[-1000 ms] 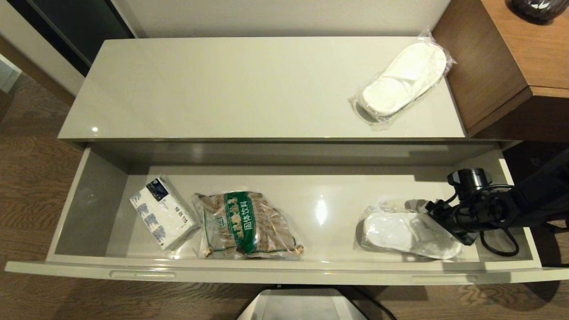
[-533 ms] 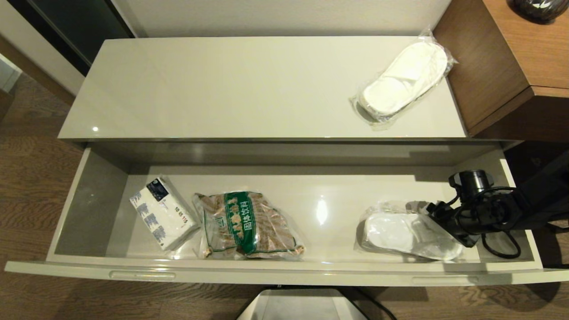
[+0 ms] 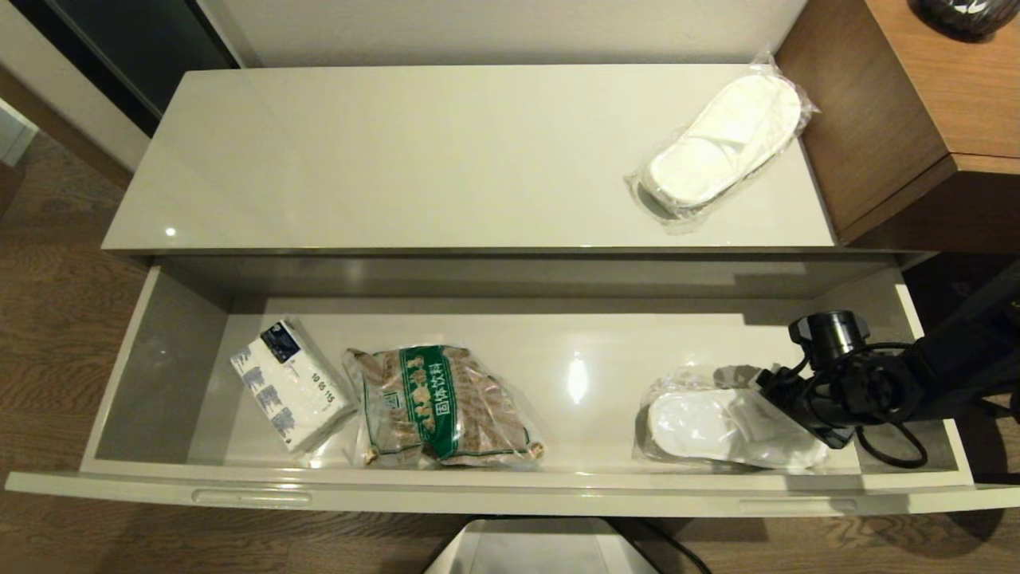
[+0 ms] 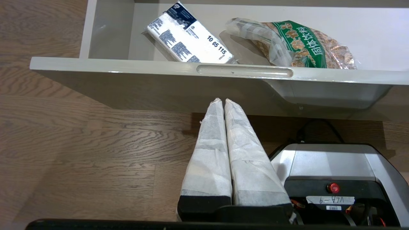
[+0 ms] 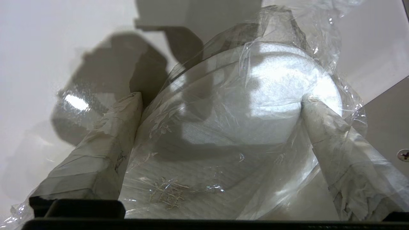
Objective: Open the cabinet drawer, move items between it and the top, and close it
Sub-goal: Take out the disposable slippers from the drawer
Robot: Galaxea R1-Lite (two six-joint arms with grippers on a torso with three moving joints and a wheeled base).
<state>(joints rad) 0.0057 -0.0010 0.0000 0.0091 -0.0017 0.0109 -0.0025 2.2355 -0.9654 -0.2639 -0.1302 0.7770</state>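
Right wrist view: the right gripper (image 5: 220, 105) is spread wide astride the bagged slipper (image 3: 721, 426) at 4 o'clock in the drawer (image 3: 510, 498), so plastic and sole should be pinched together before lifting toward the top (image 3: 414, 159) at 12 o'clock, where the other slipper (image 3: 725, 139) lies.

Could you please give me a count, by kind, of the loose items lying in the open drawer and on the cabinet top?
Bagged slippers: 2, one on the top, one in the drawer between the right gripper's fingers
Tissue pack: 1
Snack bag: 1
Total: 4
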